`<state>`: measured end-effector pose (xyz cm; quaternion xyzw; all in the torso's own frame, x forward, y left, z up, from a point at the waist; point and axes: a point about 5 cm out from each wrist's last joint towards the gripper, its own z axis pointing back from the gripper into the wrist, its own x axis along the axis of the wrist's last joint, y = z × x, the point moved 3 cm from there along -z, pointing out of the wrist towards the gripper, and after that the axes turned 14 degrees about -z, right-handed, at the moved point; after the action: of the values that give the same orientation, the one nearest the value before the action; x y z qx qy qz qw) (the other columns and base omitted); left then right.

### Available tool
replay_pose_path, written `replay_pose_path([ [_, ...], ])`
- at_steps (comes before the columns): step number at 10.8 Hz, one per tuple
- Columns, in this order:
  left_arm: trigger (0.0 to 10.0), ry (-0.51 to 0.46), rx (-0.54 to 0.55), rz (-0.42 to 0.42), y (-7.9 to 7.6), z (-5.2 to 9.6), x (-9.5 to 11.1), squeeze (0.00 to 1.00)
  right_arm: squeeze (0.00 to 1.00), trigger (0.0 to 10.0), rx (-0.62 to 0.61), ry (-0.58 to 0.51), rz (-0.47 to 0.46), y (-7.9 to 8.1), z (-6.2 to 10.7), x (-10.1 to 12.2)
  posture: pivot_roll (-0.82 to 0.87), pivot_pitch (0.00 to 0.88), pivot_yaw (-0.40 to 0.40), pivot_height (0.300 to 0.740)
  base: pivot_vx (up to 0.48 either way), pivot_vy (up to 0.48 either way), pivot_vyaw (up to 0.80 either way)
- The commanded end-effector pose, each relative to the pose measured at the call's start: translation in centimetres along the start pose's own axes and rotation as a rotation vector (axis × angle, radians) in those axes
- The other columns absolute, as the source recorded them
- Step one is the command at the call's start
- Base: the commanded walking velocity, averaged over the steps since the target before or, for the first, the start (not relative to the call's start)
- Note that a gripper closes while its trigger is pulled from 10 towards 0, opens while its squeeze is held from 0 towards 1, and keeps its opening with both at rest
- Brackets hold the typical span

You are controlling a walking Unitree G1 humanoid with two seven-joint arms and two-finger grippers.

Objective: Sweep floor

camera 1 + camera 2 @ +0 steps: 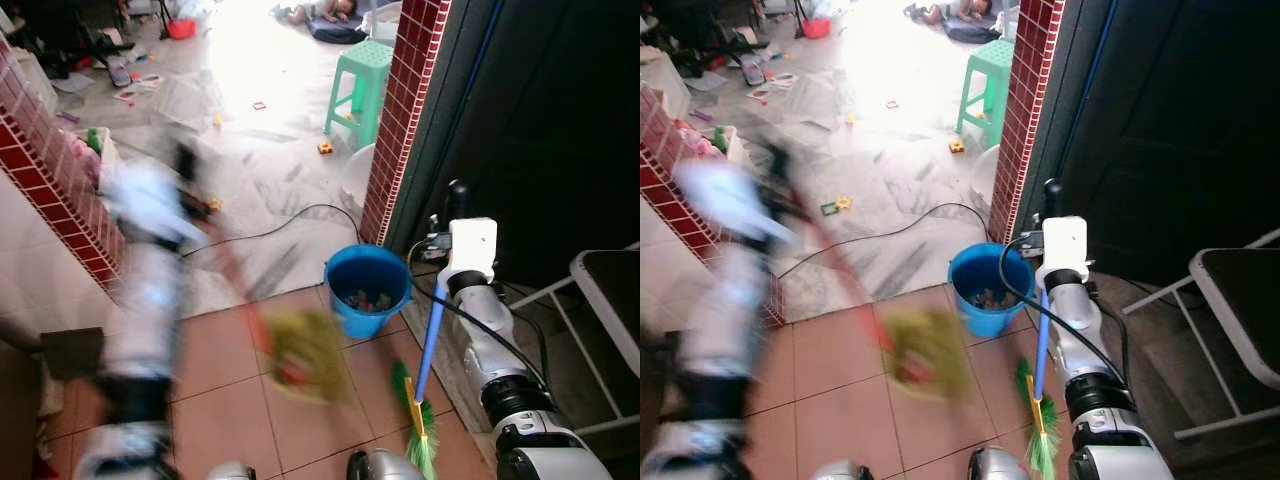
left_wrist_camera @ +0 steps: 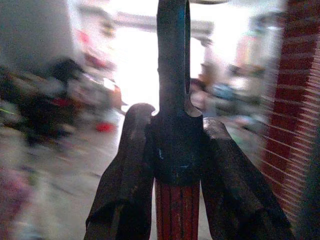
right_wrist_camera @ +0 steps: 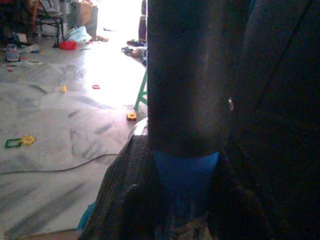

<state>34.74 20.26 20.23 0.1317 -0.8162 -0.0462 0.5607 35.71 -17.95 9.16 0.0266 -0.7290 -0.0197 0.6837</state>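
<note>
The left arm is a blur on the left of the head views, so a stroke looks to be under way. The left claw is clamped on a red-ribbed handle with a black end cap, which runs down and right to a smeared yellow-green head, the dustpan as far as the blur lets one tell, low at the centre over the terracotta floor.

The right claw is closed round the blue handle of the broom. That handle stands nearly upright at lower right, its green bristles down on the tiles at the bottom edge, close beside the right arm.

A blue bucket holding some scraps sits at the centre, just above the bristles, by the foot of a red brick pillar. A black cable lies across the pale floor above it, and small toys are scattered in the upper half.

The step in hand seems to be bringing pan and broom together. The next move calls for steadying the pan flat on the tiles, then drawing the bristles toward it without knocking the bucket.
</note>
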Motion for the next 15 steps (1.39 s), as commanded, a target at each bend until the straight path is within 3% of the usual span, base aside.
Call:
replay_pose_path([
  [1,10.0,-0.084,0.075,-0.052,1.9,-1.0,2.3,0.0,0.0,10.0,0.008,-0.012,0.008,0.2,-0.3,0.4,0.0,0.0,-0.021,0.74,0.0,0.0,0.0],
  [3,10.0,-0.116,0.128,-0.063,3.3,-2.0,3.7,0.0,0.0,10.0,0.009,-0.011,0.006,0.2,-0.5,0.4,0.0,0.0,-0.022,0.74,0.0,0.0,0.0],
  [5,10.0,-0.243,0.146,0.008,3.6,-4.4,8.4,0.0,0.0,10.0,0.005,-0.009,0.0,0.1,-0.6,0.5,0.0,0.0,-0.022,0.74,0.0,0.0,0.0],
  [6,10.0,-0.268,0.139,0.019,3.1,-5.0,9.2,0.0,0.0,10.0,0.007,-0.01,0.003,0.2,-0.7,0.5,0.0,0.0,-0.021,0.74,0.0,0.0,0.0],
  [9,10.0,-0.272,0.118,0.093,0.9,-5.8,9.2,0.0,0.0,10.0,0.012,-0.012,0.007,0.4,-0.7,0.5,-0.02,0.0,-0.015,0.74,0.109,0.0,0.0],
  [10,10.0,-0.274,0.076,0.122,-0.8,-5.9,9.5,0.0,0.83,10.0,0.018,-0.004,0.01,0.3,-0.6,0.4,-0.03,0.0,-0.007,0.74,0.428,0.0,0.0],
  [11,10.0,-0.286,0.056,0.113,-1.3,-5.8,9.7,0.0,0.83,10.0,0.016,-0.005,0.017,0.1,-0.6,0.4,-0.03,0.0,-0.007,0.74,0.446,0.0,0.0],
  [12,10.0,-0.279,0.039,0.147,-2.0,-5.7,9.6,0.0,0.0,10.0,0.01,0.003,0.021,-0.2,-0.3,0.1,-0.03,0.0,-0.004,0.74,0.465,0.0,0.0],
  [15,10.0,-0.305,0.03,0.173,-2.5,-5.8,10.4,0.0,0.0,10.0,0.036,0.01,0.018,0.5,-0.2,-0.2,-0.04,0.0,-0.002,0.74,0.475,0.0,0.0],
])
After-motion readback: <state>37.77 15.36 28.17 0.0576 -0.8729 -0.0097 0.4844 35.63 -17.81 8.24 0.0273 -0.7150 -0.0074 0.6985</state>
